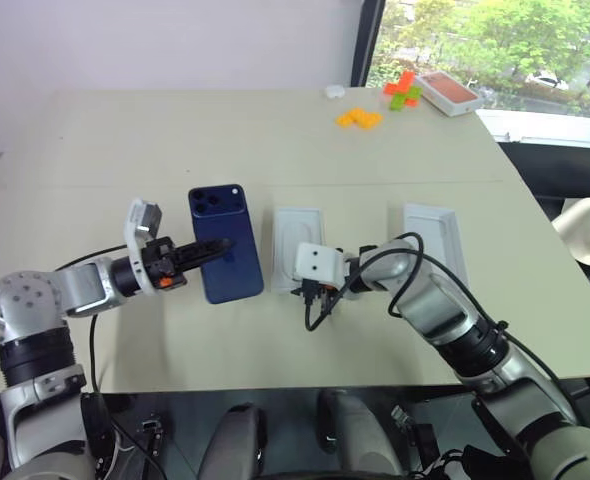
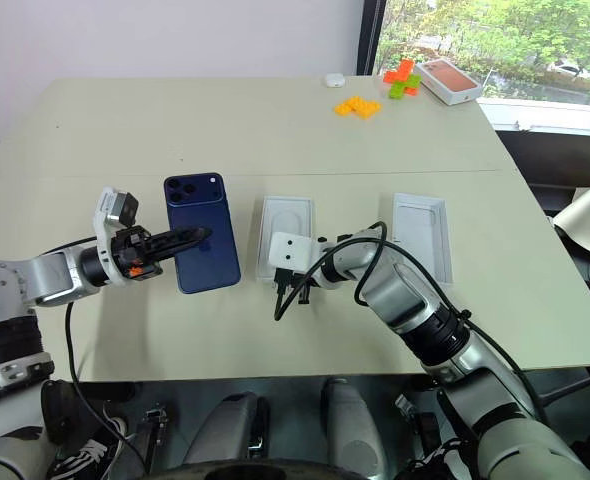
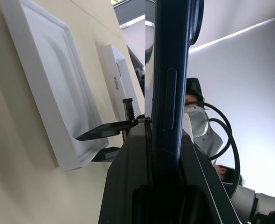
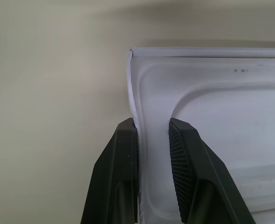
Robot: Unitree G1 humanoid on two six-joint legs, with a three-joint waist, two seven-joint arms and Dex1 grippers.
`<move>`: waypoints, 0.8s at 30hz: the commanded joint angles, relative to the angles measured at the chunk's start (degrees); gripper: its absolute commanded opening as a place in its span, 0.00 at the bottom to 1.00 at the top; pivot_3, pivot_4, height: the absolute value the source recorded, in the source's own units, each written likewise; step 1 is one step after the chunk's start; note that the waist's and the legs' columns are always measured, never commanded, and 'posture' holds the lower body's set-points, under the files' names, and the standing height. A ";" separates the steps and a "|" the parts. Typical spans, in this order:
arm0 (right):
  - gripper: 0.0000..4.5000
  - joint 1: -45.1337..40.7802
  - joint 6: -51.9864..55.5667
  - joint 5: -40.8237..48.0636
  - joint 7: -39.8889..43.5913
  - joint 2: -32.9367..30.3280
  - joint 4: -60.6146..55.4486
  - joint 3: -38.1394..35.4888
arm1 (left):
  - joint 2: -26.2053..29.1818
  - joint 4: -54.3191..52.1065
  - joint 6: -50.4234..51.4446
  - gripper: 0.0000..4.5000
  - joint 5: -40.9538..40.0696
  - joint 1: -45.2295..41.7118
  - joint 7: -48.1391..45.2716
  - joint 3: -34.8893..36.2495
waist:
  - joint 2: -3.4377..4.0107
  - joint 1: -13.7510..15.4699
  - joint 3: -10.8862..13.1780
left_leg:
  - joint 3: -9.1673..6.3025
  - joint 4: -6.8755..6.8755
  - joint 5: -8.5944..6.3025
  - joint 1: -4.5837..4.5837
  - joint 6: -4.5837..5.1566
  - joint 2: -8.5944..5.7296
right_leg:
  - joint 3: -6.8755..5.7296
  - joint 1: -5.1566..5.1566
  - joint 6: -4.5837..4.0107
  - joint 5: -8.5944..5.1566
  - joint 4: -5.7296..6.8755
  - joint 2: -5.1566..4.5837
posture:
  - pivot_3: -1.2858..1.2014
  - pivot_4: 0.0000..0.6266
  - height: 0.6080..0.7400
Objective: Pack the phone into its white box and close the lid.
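White box (image 4: 212, 140) rim straddled by right end effector (image 4: 154, 140).

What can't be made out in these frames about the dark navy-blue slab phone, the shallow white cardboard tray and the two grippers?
- The dark navy-blue slab phone: its screen side faces away in the eye views; the left wrist view is edge-on.
- The shallow white cardboard tray: its near end is hidden in the eye views by the right wrist's white camera block.
- The right gripper: its fingers straddle the tray's wall; whether both press it is unclear.
- The left gripper: its far finger is hidden behind the phone in the eye views.
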 commanded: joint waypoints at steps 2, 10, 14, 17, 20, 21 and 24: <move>0.64 -0.31 -1.49 1.63 0.62 -1.11 -0.80 -1.12 | 0.82 -0.32 -1.50 0.00 -1.24 -1.52 -0.78 0.68 | 0.01 0.02 0.01 | 0.00 -0.01 0.00 -0.01 0.00 -0.01 | 0.00 -0.01 0.00 0.00 0.00 0.00 | 0.52 0.24 1.00; 0.74 -1.47 -3.59 12.75 2.34 -2.16 -1.47 -14.10 | 0.88 3.80 -2.80 0.00 1.82 -3.92 0.03 -1.41 | 0.02 0.33 0.02 | -0.02 -0.01 0.00 -0.05 0.00 -0.02 | -0.02 0.00 0.03 0.01 -0.02 -0.01 | 0.52 0.24 1.00; 0.80 -1.54 -6.62 17.83 4.26 -6.32 4.50 -22.63 | -0.24 4.29 -2.72 0.00 4.99 -5.75 -1.10 -6.08 | 0.02 0.42 0.02 | -0.04 -0.01 -0.02 -0.05 0.04 -0.09 | -0.03 0.05 0.04 0.01 -0.07 -0.05 | 0.52 0.24 1.00; 0.99 -0.28 -13.17 20.65 6.39 -8.34 7.21 -26.56 | -1.21 5.78 -3.50 0.00 6.81 -7.75 -2.07 -8.43 | 0.00 0.35 0.04 | -0.03 -0.01 -0.05 -0.09 0.09 -0.13 | -0.03 0.05 0.04 0.01 -0.11 -0.10 | 0.52 0.24 1.00; 0.99 1.65 -15.76 22.38 7.90 -9.80 7.66 -28.23 | -2.23 8.88 -4.50 0.00 8.80 -10.13 -2.47 -9.53 | 0.00 0.10 0.04 | -0.01 -0.03 -0.06 -0.08 0.12 -0.09 | -0.03 0.03 0.05 0.02 -0.10 -0.07 | 0.52 0.24 1.00; 0.99 2.46 -16.52 22.49 8.06 -10.20 7.34 -28.40 | -2.59 9.56 -5.07 0.00 9.47 -10.91 -2.93 -9.93 | 0.00 0.03 0.04 | 0.01 -0.04 -0.06 -0.07 0.11 -0.08 | -0.03 0.03 0.05 0.02 -0.08 -0.05 | 0.52 0.24 1.00; 0.99 4.42 -18.07 22.98 8.01 -10.74 5.68 -28.29 | -3.53 14.35 -5.56 0.00 12.20 -14.05 -2.38 -10.62 | 0.01 0.07 0.05 | 0.01 -0.04 -0.05 -0.04 0.09 -0.03 | -0.02 0.02 0.05 0.02 -0.05 0.00 | 0.52 0.24 1.00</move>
